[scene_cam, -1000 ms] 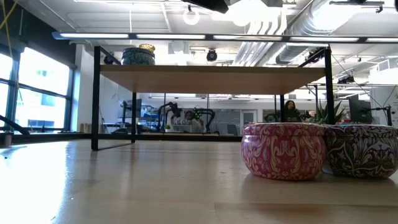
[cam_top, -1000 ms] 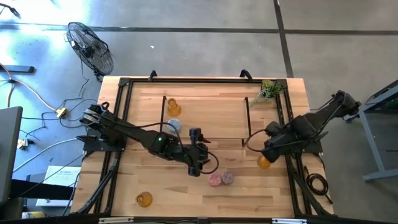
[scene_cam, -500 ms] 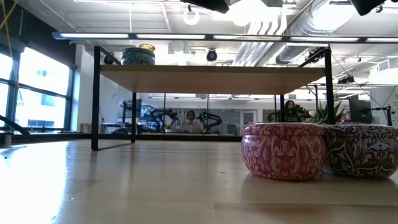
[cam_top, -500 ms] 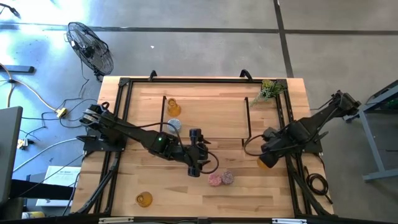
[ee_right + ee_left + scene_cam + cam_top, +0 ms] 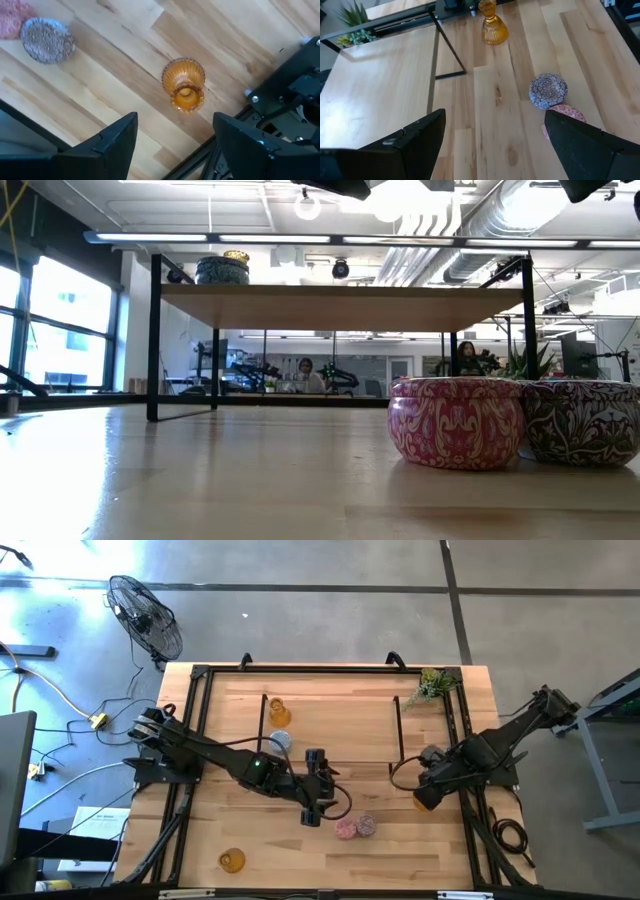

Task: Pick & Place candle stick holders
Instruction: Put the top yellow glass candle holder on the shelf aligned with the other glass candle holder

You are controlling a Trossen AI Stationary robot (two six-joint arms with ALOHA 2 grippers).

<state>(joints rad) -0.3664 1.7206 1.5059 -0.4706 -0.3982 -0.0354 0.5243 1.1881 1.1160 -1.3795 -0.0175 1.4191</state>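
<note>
Pink holder (image 5: 455, 422) and purple holder (image 5: 583, 420) sit toward the table's front edge, touching each other, right of table centre; take this pair as the landmark. In the high view they read as pink (image 5: 345, 829) and purple (image 5: 367, 826).

Left gripper (image 5: 316, 802) hovers just up-left of the pair, jaws spread wide, nothing between them; its wrist view shows the purple holder (image 5: 548, 90) ahead with pink partly hidden by a finger. No change there over the last second, so likely waiting or lining up on the pair.

Front-left of the pair, well apart, one amber holder (image 5: 232, 860) stands alone near the front edge.

Right of the pair, by the right rail: right gripper (image 5: 428, 792) has moved in over the second amber holder (image 5: 183, 84) during the last second, shifting toward table centre until it covers most of the holder in the high view. Jaws part open, holder upright between and below them, not yet touched. Judgement: grasp approach on this piece, descent and close next; narrow neck means off-centre closing could tip it.

Behind the pair, beyond the left gripper: blue holder (image 5: 280, 740), then the third amber holder (image 5: 277, 713) farther back, both on the black-framed shelf (image 5: 330, 668). Plant sprig (image 5: 433, 685) is at the far right corner.
</note>
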